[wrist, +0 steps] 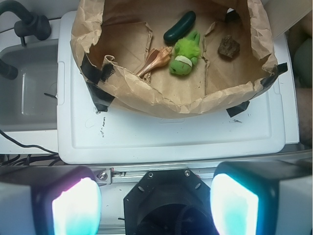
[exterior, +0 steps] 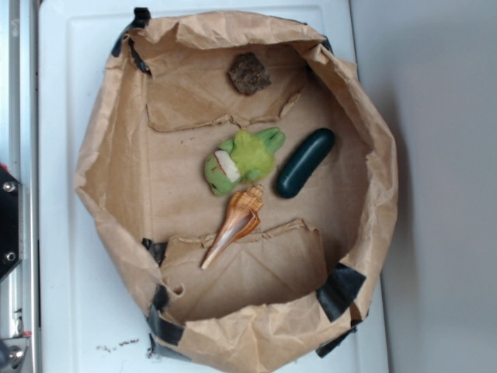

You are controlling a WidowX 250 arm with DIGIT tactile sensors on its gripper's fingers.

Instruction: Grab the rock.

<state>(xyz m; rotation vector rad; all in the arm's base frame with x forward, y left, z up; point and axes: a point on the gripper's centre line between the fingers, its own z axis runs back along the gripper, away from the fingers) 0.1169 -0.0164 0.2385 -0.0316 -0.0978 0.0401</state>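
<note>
1. The end effector (wrist: 155, 203) hangs with its jaws spread apart and empty, short of the paper bag (wrist: 161, 105).
2. Ahead lie the plush toy (wrist: 185, 55) and seashell (wrist: 155, 60).
3. The rock (wrist: 228, 47) sits ahead-right, alone near the bag's wall; approach from above, avoiding that wall.

Below me sits a white plastic lid (wrist: 171, 137) with a raised rim, scuffed with a few dark specks near one corner. To one side I see a grey sink-like basin (wrist: 27, 88) with black hoses (wrist: 22, 22) curling over it, and a metal rail (exterior: 15, 194) runs along the lid's edge. A pale grey surface (exterior: 443, 155) lies beyond, evenly lit.
</note>
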